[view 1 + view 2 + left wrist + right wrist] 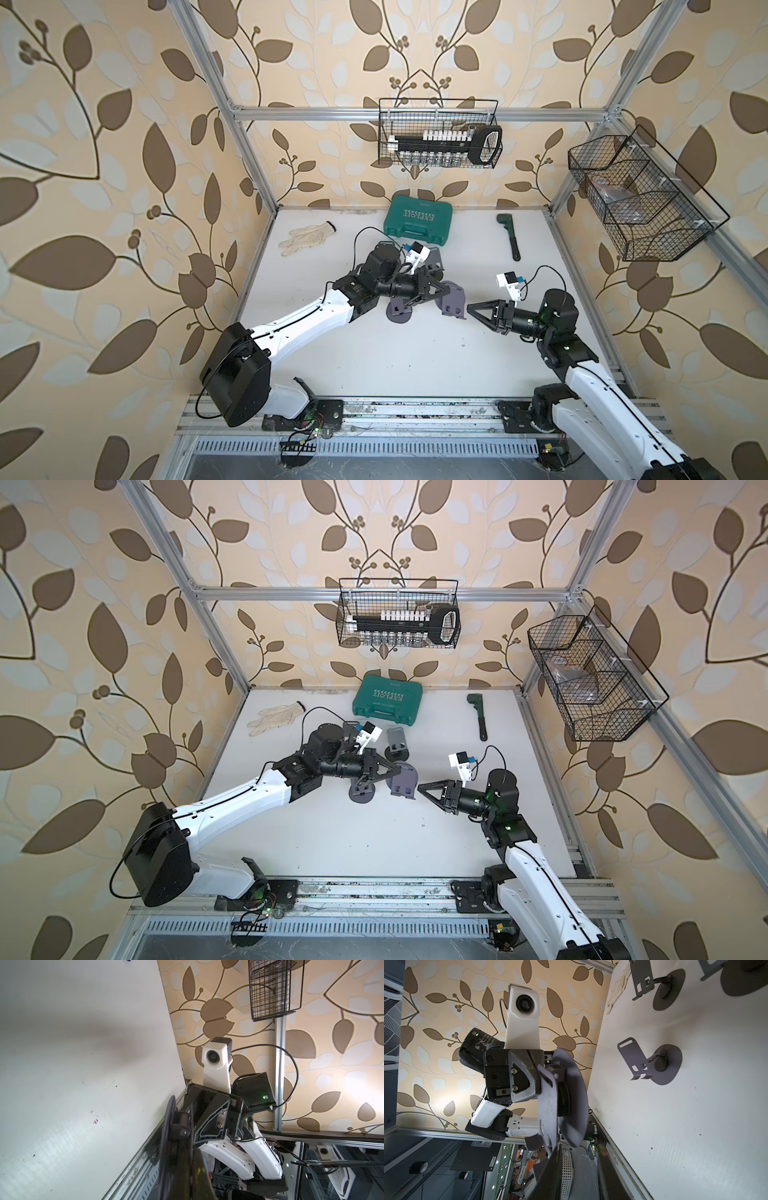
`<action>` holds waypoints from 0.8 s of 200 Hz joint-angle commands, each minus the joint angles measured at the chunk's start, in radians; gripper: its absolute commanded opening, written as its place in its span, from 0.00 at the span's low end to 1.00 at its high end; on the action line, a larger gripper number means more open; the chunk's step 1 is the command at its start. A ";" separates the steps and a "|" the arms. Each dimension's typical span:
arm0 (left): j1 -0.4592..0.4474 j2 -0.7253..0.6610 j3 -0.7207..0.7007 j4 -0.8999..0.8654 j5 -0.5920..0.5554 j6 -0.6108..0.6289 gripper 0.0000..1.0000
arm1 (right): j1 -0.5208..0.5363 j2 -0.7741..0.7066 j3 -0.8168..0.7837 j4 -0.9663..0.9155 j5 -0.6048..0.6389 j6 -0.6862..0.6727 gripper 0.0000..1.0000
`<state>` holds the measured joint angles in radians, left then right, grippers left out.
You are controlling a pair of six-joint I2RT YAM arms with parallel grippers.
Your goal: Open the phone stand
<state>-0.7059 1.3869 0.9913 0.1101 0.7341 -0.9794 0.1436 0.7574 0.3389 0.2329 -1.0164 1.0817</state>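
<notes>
The phone stand (454,301) is purple-grey, with a round base and a slotted plate, and hangs well above the white table in both top views (404,785). My left gripper (444,291) is shut on it near the hinge; the left wrist view shows the base (168,1126) edge-on against the fingers. In the right wrist view the stand (548,1103) has its plate folded close to the base. My right gripper (470,309) stands open just right of the plate's lower lip, and nothing shows between its fingertips (580,1159).
Other grey stands rest on the table (398,311) (435,266) (652,1064). At the back lie a green tool case (417,226), a white glove (305,239) and a green wrench (509,235). Wire baskets hang on the back wall (440,135) and right wall (640,199).
</notes>
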 commanded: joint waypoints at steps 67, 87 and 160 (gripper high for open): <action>-0.007 -0.058 -0.003 0.079 0.040 0.005 0.00 | 0.033 0.124 0.031 0.124 0.029 0.004 0.23; -0.010 -0.057 -0.009 0.091 0.045 0.003 0.00 | 0.052 0.135 0.053 0.111 0.045 -0.014 0.23; -0.024 -0.037 -0.003 0.133 0.052 0.000 0.00 | 0.197 0.213 0.119 0.157 0.125 -0.020 0.22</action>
<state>-0.7052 1.3811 0.9779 0.1497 0.7300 -0.9794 0.2829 0.9516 0.4076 0.3340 -0.9405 1.0733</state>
